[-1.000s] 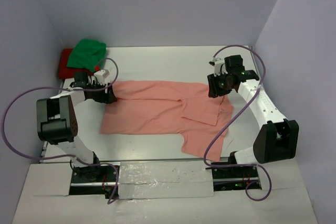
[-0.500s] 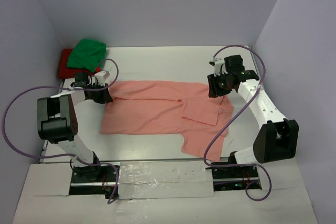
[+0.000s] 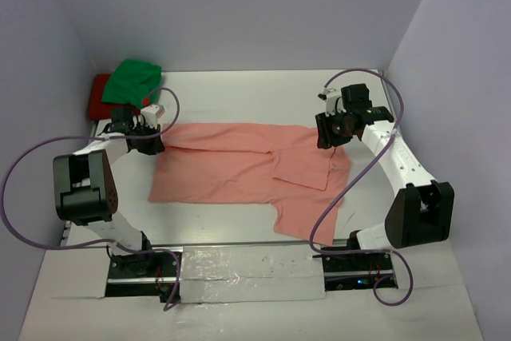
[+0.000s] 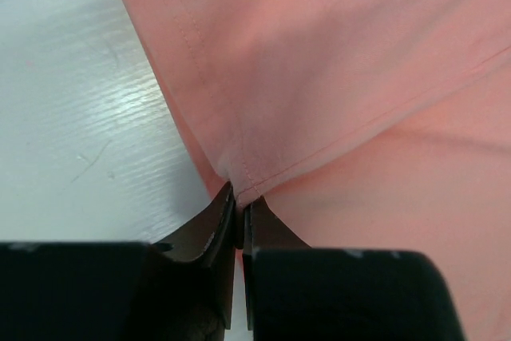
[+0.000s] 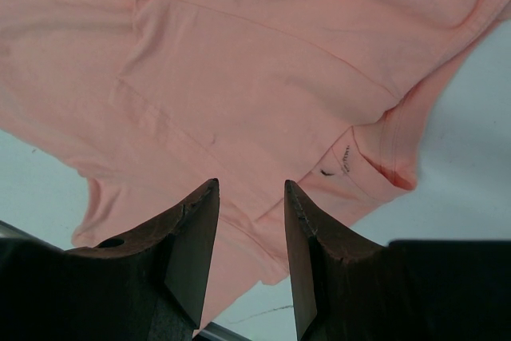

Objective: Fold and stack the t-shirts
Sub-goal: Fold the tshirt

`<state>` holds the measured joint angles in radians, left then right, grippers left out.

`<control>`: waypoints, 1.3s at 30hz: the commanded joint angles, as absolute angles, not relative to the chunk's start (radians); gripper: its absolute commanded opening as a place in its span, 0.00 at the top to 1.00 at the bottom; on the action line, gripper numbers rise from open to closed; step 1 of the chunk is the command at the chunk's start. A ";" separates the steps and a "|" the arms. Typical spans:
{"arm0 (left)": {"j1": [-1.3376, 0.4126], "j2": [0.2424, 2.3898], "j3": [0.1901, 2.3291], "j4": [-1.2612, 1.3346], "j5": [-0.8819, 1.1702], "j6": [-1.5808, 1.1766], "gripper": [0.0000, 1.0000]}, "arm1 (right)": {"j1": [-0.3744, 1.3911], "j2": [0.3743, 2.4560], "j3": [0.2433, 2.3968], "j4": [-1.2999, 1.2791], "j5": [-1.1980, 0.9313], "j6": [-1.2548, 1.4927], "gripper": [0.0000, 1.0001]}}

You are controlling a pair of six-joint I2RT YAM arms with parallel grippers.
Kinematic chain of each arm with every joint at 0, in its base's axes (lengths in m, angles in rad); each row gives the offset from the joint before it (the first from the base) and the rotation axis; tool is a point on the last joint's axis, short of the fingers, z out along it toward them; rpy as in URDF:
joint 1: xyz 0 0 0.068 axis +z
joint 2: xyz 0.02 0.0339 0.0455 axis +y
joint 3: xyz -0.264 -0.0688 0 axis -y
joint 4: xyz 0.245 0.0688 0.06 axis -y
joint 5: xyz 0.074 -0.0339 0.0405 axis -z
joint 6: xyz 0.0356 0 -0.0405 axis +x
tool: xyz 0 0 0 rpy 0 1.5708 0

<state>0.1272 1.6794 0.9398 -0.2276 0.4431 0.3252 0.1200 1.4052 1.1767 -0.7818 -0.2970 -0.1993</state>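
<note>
At the far left corner of the bench [image 3: 239,85] a green shirt [image 3: 134,81] lies stacked on top of a red shirt [image 3: 98,97]; both are folded, as far as the overhead view shows. Just right of them, the left jaws are clamped tight on a pinch of the salmon-pink shirt [image 3: 231,169], at the hem [image 4: 196,53] end, on the corner of the folded-over flap.

The salmon-pink shirt lies in the middle of the bench with its far side already folded over onto the body, its long axis running left to right. The hem points left and the collar [image 5: 375,157], with its small label, points right. One sleeve [image 3: 307,213] sticks out toward the near edge.

On the right, the right jaws stand apart and hold nothing, poised over the cloth near the collar end.

The step in hand looks like straightening the first lengthwise fold: the left jaws are tugging the flap's hem corner to the left. The next move probably calls for the left jaws to let go of the hem while the right jaws stay put.
</note>
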 commanded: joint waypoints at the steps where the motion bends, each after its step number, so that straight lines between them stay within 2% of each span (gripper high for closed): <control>1: 0.129 1.626 0.942 -0.190 0.400 0.353 0.89 | 0.126 1.407 1.195 -0.793 -0.301 -0.204 0.55; 4: 0.129 1.632 0.953 -0.218 0.410 0.356 0.68 | 0.127 1.407 1.195 -0.796 -0.304 -0.204 0.55; 5: 0.127 1.632 0.951 -0.222 0.416 0.357 0.47 | 0.126 1.405 1.195 -0.796 -0.305 -0.204 0.55; 6: 0.127 1.635 0.950 -0.222 0.416 0.359 0.36 | 0.126 1.405 1.195 -0.798 -0.305 -0.206 0.54; 8: 0.127 1.635 0.942 -0.224 0.416 0.359 0.25 | 0.126 1.402 1.195 -0.798 -0.304 -0.206 0.55; 10: 0.127 1.631 0.937 -0.224 0.419 0.365 0.09 | 0.127 1.399 1.192 -0.796 -0.304 -0.207 0.55; 11: 0.127 1.631 0.937 -0.225 0.419 0.364 0.07 | 0.126 1.397 1.192 -0.796 -0.304 -0.207 0.55; 19: 0.126 1.620 0.917 -0.181 0.426 0.350 0.07 | 0.126 1.397 1.190 -0.796 -0.301 -0.207 0.54; 21: 0.126 1.618 0.913 -0.166 0.434 0.344 0.16 | 0.127 1.397 1.190 -0.796 -0.298 -0.207 0.55; 22: 0.126 1.623 0.917 -0.167 0.451 0.341 0.24 | 0.127 1.399 1.190 -0.796 -0.298 -0.207 0.55; 30: 0.126 1.621 0.933 -0.164 0.500 0.327 0.37 | 0.127 1.404 1.189 -0.795 -0.293 -0.206 0.54; 37: 0.123 1.644 0.925 -0.181 0.496 0.334 0.57 | 0.126 1.397 1.186 -0.793 -0.287 -0.207 0.54; 39: 0.123 1.649 0.925 -0.193 0.499 0.336 0.60 | 0.127 1.397 1.184 -0.792 -0.287 -0.207 0.55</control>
<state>0.1268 1.6592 0.9184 -0.2050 0.4679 0.3264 0.1200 1.4055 1.1767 -0.7876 -0.2958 -0.1997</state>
